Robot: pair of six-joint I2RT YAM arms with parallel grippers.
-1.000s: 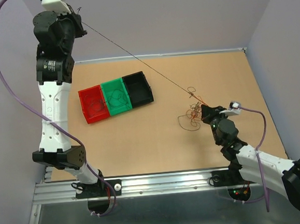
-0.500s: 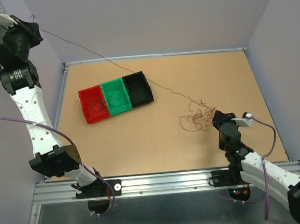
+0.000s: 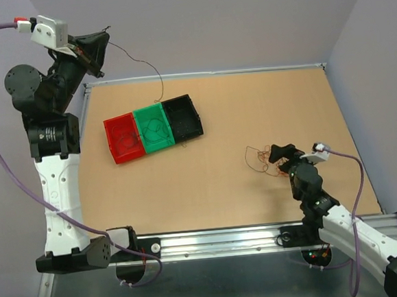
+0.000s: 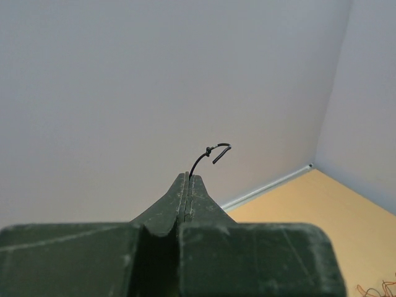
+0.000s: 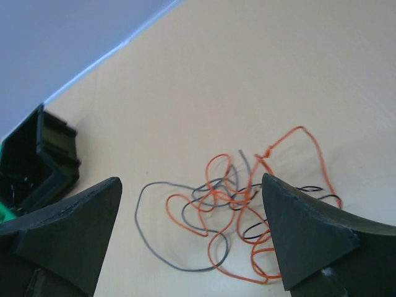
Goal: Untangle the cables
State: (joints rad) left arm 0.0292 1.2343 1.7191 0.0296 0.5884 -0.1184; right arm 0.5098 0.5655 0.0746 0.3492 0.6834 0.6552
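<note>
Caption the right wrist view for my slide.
Open right hand poised over tangled orange and grey cables on the table.

On the tan table (image 3: 222, 188), a red bin (image 3: 123, 138), a green bin (image 3: 153, 128) and a black bin (image 3: 182, 117) are set touching in a row toward the far left corner. Tangled cables (image 3: 260, 159) are laid right of the middle.
</note>
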